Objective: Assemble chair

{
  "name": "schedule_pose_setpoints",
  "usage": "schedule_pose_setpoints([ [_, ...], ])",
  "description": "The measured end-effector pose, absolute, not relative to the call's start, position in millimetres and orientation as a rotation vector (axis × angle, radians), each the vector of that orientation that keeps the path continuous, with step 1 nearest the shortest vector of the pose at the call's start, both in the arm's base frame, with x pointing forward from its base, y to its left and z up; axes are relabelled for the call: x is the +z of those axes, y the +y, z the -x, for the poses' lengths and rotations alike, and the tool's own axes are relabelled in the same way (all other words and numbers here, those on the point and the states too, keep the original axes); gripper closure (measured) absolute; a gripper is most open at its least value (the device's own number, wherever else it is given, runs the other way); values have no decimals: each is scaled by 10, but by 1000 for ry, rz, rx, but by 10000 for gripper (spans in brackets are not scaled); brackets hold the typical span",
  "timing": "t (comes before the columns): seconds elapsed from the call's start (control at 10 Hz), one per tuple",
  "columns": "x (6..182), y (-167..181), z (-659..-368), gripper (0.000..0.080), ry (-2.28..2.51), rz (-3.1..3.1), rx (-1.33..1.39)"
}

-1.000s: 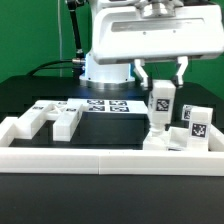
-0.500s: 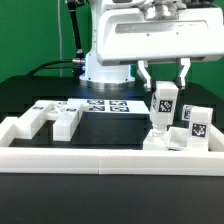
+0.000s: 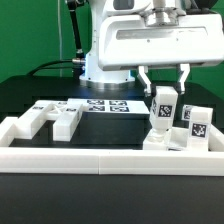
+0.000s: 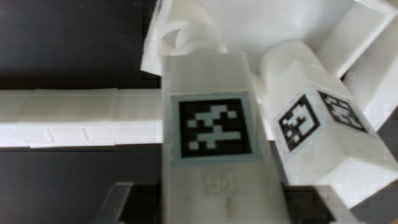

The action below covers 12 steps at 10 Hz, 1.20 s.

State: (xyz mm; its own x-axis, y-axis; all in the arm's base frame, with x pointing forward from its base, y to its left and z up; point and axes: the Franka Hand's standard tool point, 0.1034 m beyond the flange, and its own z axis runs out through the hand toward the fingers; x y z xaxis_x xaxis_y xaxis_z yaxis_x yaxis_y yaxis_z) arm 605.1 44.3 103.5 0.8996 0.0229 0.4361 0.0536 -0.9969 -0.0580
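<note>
The gripper (image 3: pixel 166 90) is hanging down in the upper right of the exterior view, under the big white arm (image 3: pixel 150 40). Its 2 fingers (image 3: pixel 146 78) are pinching the top of a tall chair piece (image 3: pixel 163 108), 1 finger on each side. The tall chair piece is leaning a little to the right, and its black-and-white tag is facing the camera. Its bottom end is sitting on a low white block (image 3: pixel 157 139) at the lower right, just behind the low white wall (image 3: pixel 100 160). A second chair piece (image 3: pixel 196 122) with a tag is sitting just beside it, toward the exterior view's right. More loose chair parts (image 3: pixel 50 120) are lying at the left, well apart from the gripper. The marker board (image 3: pixel 108 106) is lying flat on the black table (image 3: pixel 20 95). In the wrist view, the tall chair piece (image 4: pixel 217 120) is filling the middle, with the second chair piece (image 4: pixel 317 115) just beside it.
</note>
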Motion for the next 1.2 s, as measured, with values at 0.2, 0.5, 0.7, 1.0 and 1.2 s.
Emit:
schedule_pose_setpoints([
  [0.2, 1026, 400, -6059, 505, -70, 2999, -686],
  [0.5, 1000, 379, -6078, 505, -74, 3001, -685],
  [0.7, 954, 395, -6063, 505, -76, 3002, -675],
  [1.0, 898, 404, -6047, 505, -77, 3003, -687],
  [1.2, 896, 398, -6019, 505, -78, 3001, -739],
])
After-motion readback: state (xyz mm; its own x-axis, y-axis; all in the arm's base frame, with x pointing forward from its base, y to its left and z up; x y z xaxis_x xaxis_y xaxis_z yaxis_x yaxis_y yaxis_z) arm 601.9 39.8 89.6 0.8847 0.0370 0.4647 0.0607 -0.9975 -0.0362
